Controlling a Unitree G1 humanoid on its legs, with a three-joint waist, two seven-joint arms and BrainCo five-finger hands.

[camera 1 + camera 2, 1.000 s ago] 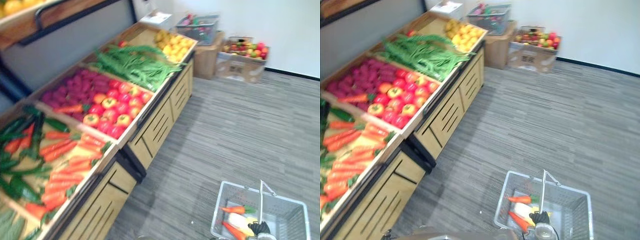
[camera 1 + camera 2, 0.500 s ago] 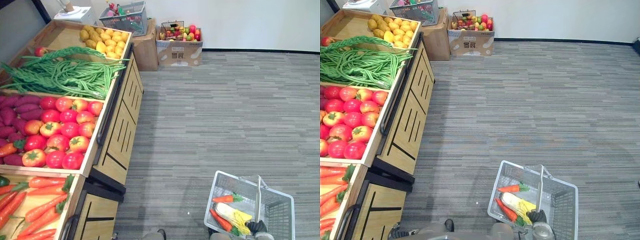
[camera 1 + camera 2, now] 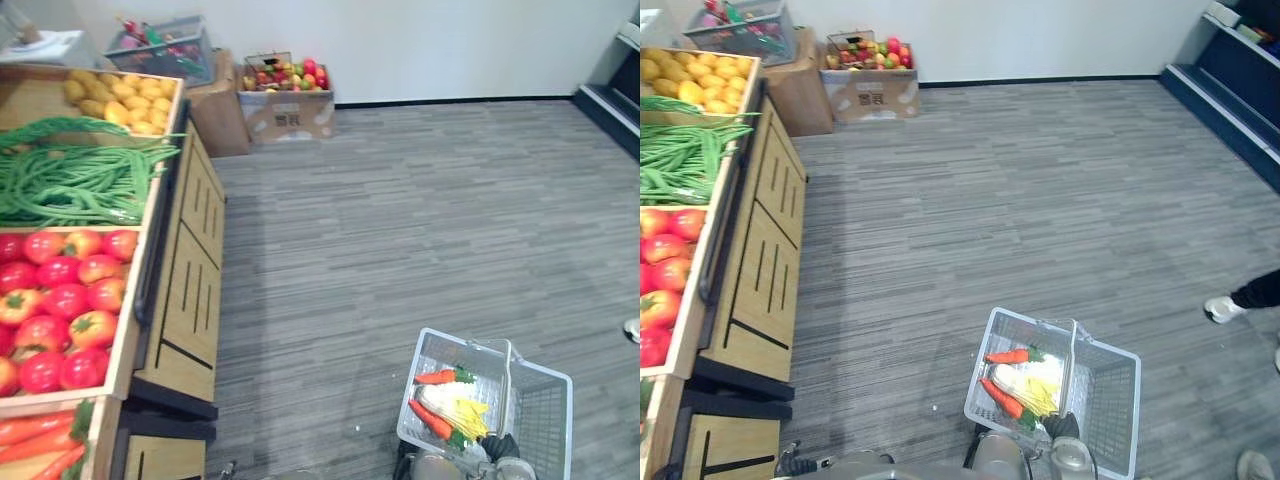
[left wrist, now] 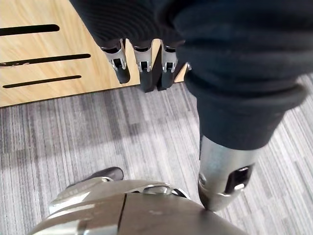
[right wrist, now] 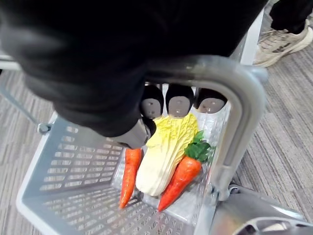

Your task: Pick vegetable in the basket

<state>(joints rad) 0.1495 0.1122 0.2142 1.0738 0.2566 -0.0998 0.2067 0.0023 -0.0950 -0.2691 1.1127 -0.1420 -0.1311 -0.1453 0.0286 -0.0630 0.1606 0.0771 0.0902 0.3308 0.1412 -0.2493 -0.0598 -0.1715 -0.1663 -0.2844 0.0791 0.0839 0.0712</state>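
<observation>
A grey mesh basket (image 3: 545, 420) hangs low over the carpet at my right side. My right hand (image 5: 179, 104) is shut on its grey handle (image 5: 244, 112), fingers curled under the bar; the hand also shows as a dark shape at the basket's near rim (image 3: 1060, 426). Inside lie a pale yellow-green cabbage (image 5: 164, 152) and two carrots (image 5: 128, 176) (image 5: 182, 177), one on each side of it. My left hand (image 4: 142, 63) hangs beside the wooden produce stand (image 4: 58, 44), fingers relaxed and holding nothing.
The wooden stand (image 3: 185, 270) runs along the left with tomatoes (image 3: 60, 310), green beans (image 3: 70, 180), yellow fruit (image 3: 110, 100) and carrots (image 3: 40, 445). A cardboard box of fruit (image 3: 285, 100) stands by the back wall. A person's shoe (image 3: 1225, 308) is at the right.
The camera has swung to the right, so the stand now sits at the left edge and a person's shoe has come into view. The basket stays in my right hand.
</observation>
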